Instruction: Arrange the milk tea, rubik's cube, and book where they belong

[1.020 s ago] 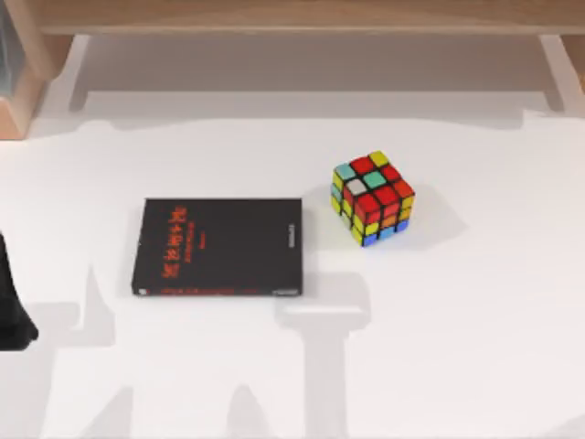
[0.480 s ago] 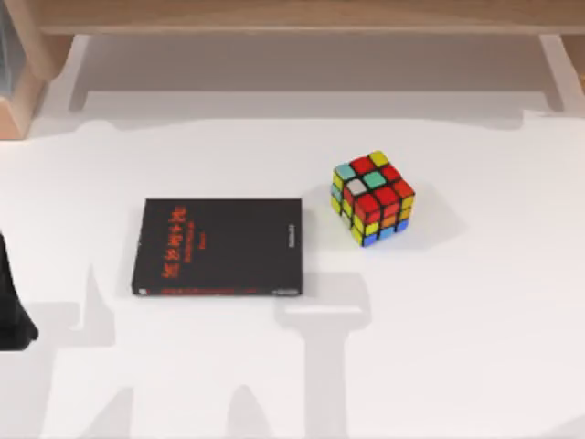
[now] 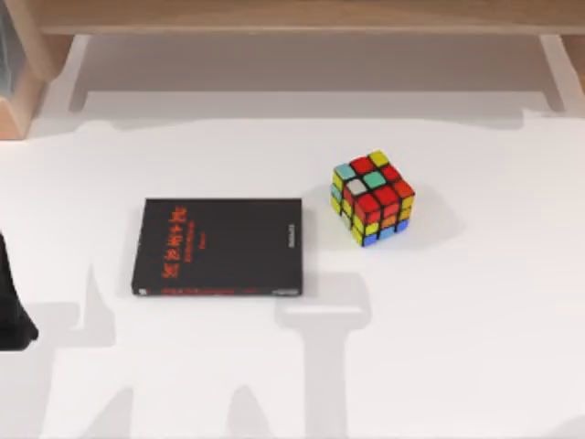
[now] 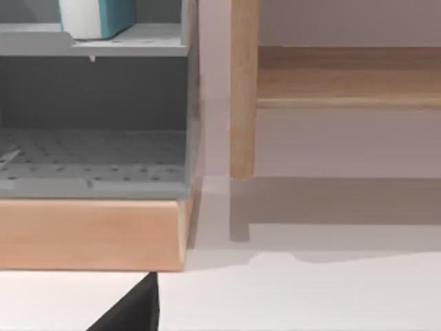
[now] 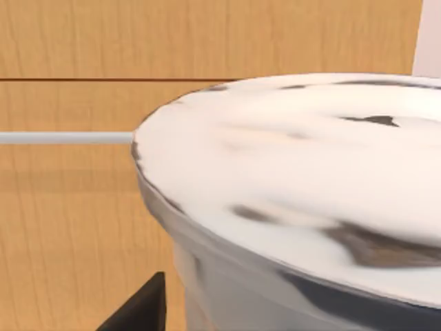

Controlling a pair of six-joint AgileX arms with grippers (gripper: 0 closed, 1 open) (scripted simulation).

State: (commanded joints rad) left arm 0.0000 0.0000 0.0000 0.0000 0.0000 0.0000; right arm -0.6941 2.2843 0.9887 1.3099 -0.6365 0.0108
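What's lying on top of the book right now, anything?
Nothing rests on the book; its black cover with red lettering is bare. The rubik's cube stands apart on the table, toward its right. Whatever is beneath the book is covered.

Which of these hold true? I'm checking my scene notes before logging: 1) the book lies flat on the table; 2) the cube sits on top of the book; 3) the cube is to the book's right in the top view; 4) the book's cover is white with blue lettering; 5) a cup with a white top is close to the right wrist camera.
1) True: the book lies flat on the white table.
2) False: the rubik's cube stands on the table, apart from the book.
3) True.
4) False: the cover is black with red lettering.
5) True: the milk tea looms large in the right wrist view, in front of wooden panelling.
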